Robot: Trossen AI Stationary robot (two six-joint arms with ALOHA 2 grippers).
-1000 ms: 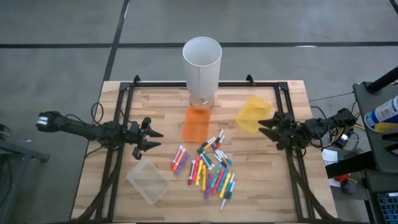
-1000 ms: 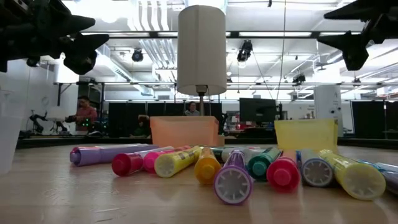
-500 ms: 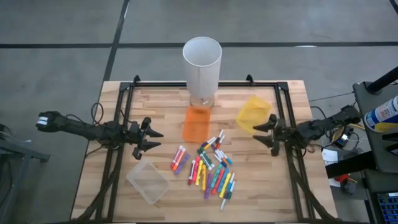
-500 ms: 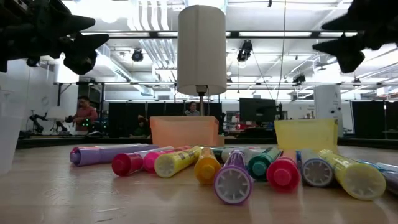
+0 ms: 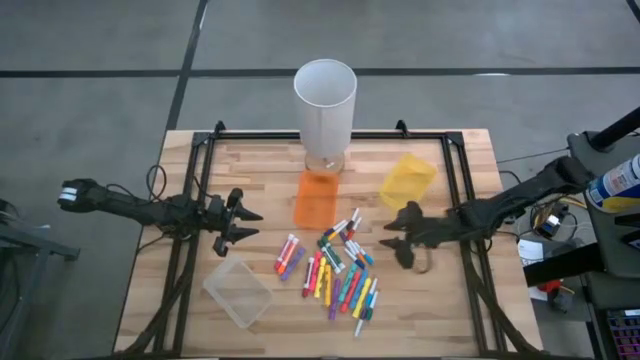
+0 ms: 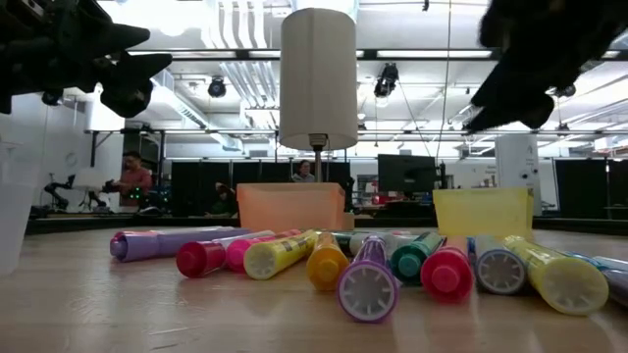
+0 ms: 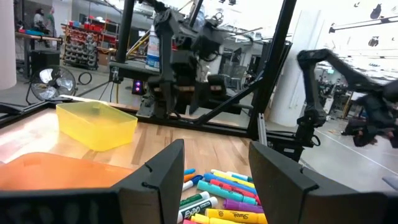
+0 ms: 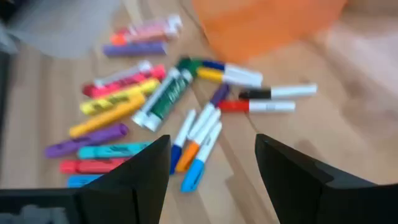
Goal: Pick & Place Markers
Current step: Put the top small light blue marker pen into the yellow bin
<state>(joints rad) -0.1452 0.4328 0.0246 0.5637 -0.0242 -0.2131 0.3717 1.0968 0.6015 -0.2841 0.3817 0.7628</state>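
Observation:
Several capped markers (image 5: 340,270) in many colours lie on their sides in a loose pile on the wooden table, near its middle; the low view shows them as a row (image 6: 373,265). My right gripper (image 5: 390,235) hangs open above the table just right of the pile, slanting down toward it. In its wrist view the markers (image 8: 168,118) lie beyond its parted fingers (image 8: 211,177). My left gripper (image 5: 250,225) waits open at the table's left, well above the wood, pointing toward the markers (image 7: 214,193).
An orange bin (image 5: 316,198) lies just beyond the pile, a yellow bin (image 5: 407,180) at the far right, a clear bin (image 5: 238,292) at the near left. A tall white cylinder (image 5: 325,100) stands at the far edge. A black frame (image 5: 455,190) borders the table.
My right gripper has swung from the table's right edge toward the marker pile, reaching out over the wood and tipping from about level to slanting downward. Its fingers stay parted. The markers and bins have not moved.

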